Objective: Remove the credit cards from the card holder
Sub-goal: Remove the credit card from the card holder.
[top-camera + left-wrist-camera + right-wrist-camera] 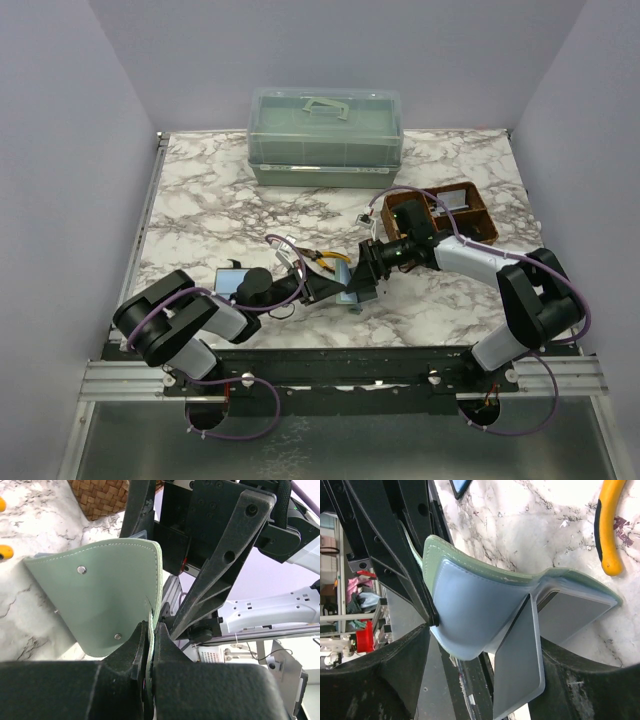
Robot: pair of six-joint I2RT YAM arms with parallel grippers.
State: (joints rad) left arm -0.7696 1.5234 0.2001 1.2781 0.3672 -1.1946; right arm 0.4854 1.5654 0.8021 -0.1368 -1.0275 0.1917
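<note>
Marble table (pixel 200 200) | left gripper (pixel 151 632) clamps floppy card holder (pixel 110 592) | right gripper (pixel 482 650) spread astride credit card (pixel 517 672): probably stiff, slick; pinch 6 o'clock end

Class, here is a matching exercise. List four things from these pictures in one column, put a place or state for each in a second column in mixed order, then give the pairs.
1. card holder
2. pliers
3. lidded box
4. woven tray

A. far edge of the table, lid on
B. pinched in the left gripper
C. lying flat, yellow handles
D. brown, divided, on the right side

Pairs: 1-B, 2-C, 3-A, 4-D
</note>
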